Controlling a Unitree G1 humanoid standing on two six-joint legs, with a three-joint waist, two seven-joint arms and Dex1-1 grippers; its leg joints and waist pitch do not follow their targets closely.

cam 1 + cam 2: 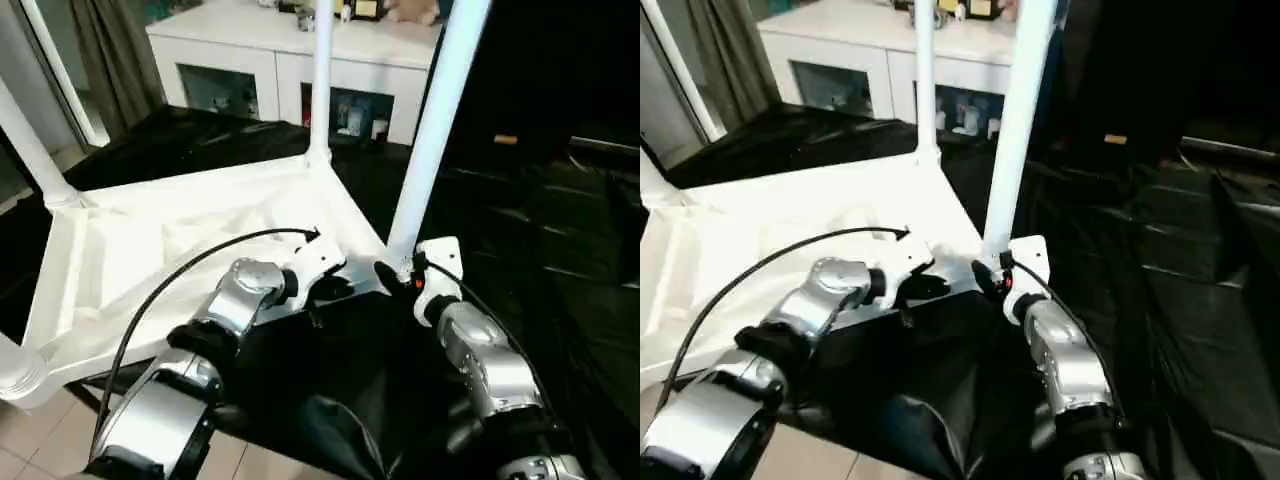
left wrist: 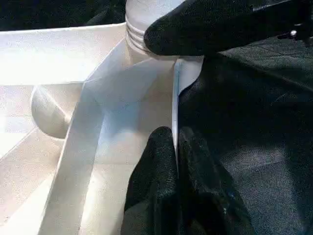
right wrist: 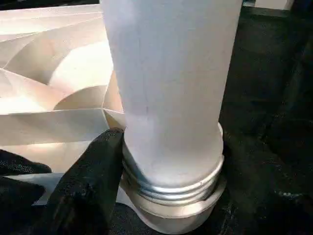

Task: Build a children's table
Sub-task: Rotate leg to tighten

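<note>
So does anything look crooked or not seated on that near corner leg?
Yes. The leg in the right gripper tilts away from the far leg, and thread rings show above its socket. The left gripper pinches the tabletop rim.

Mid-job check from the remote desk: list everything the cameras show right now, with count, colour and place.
Tabletop: one, white, upside down on the black sheet, ribs up.
Legs: four, white, standing at the corners: near right, far, left, near left.
Black sheet: one, under and around the tabletop.
Cabinet: one, white, glass doors, behind the work; small items on top.
Curtain: one, grey-brown, far left.
Left end effector: black fingers shut on the tabletop's edge.
Right end effector: black fingers around the near right leg's threaded base.
</note>
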